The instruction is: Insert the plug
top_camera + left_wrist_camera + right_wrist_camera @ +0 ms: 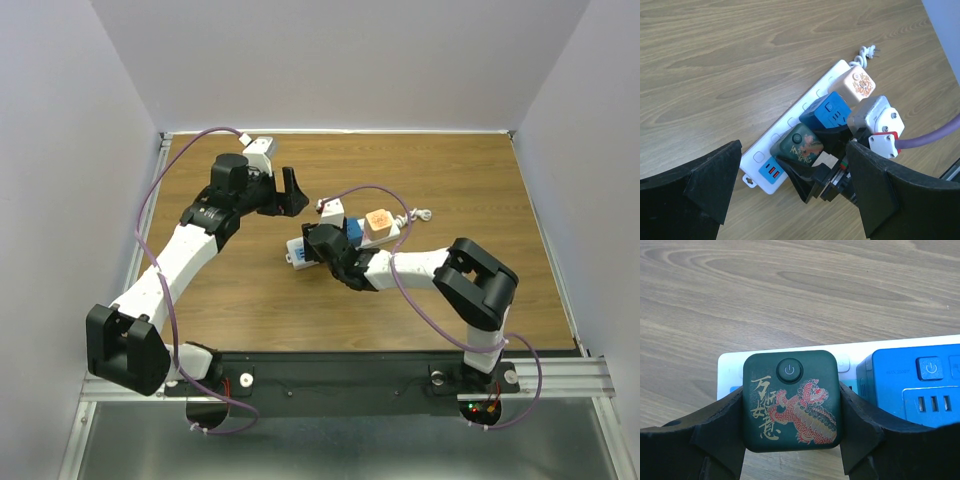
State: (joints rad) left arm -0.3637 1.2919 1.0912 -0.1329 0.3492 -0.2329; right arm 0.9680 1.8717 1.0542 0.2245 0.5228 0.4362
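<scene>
A dark green plug [791, 400] with a red and gold dragon print and a power button sits over the left end of the white power strip [730, 370]. My right gripper [792, 415] is shut on its two sides. I cannot tell whether its pins are fully seated. In the left wrist view the green plug [801, 145] is next to the strip's blue USB panel, with the right gripper [825, 172] behind it. My left gripper [792, 195] is open and empty, hovering above the strip [760, 157]. In the top view the left gripper [290, 192] is up-left of the right gripper [322, 248].
A blue plug [920, 390] sits in the strip right beside the green one, and a cream plug with an orange print [857, 85] farther along. The strip's own white cord plug [867, 51] lies past its far end. Purple cables loop around both arms.
</scene>
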